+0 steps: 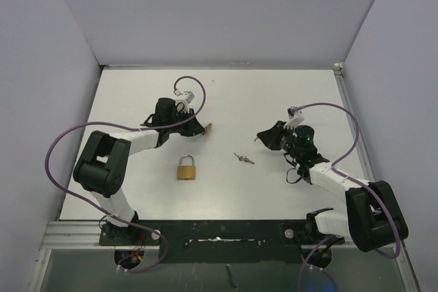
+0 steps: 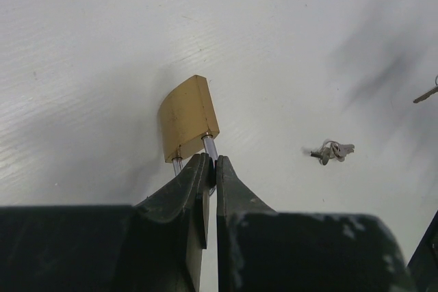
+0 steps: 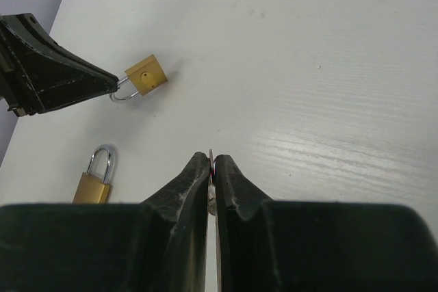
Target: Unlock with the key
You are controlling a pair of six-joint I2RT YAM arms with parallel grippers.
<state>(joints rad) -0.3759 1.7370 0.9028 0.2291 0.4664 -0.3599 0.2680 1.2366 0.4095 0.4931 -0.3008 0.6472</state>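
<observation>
Toward the left of the white worktop (image 1: 287, 94), the left end effector (image 2: 212, 165) is clamped shut on the shackle (image 2: 209, 147) of a brass padlock (image 2: 188, 117). The right end effector (image 3: 211, 165) (well apart from it) pinches a thin key (image 3: 211, 155). A second padlock (image 1: 186, 167) and spare keys (image 1: 243, 158) lie flat between the two.

Mid-table obstacles: padlock (image 1: 186, 168), keys (image 1: 243, 158) (lying flat).

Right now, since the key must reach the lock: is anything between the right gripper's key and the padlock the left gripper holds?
Nothing visible. Only bare table lies between the key and the held padlock; the second padlock and the spare keys lie off that line.
</observation>
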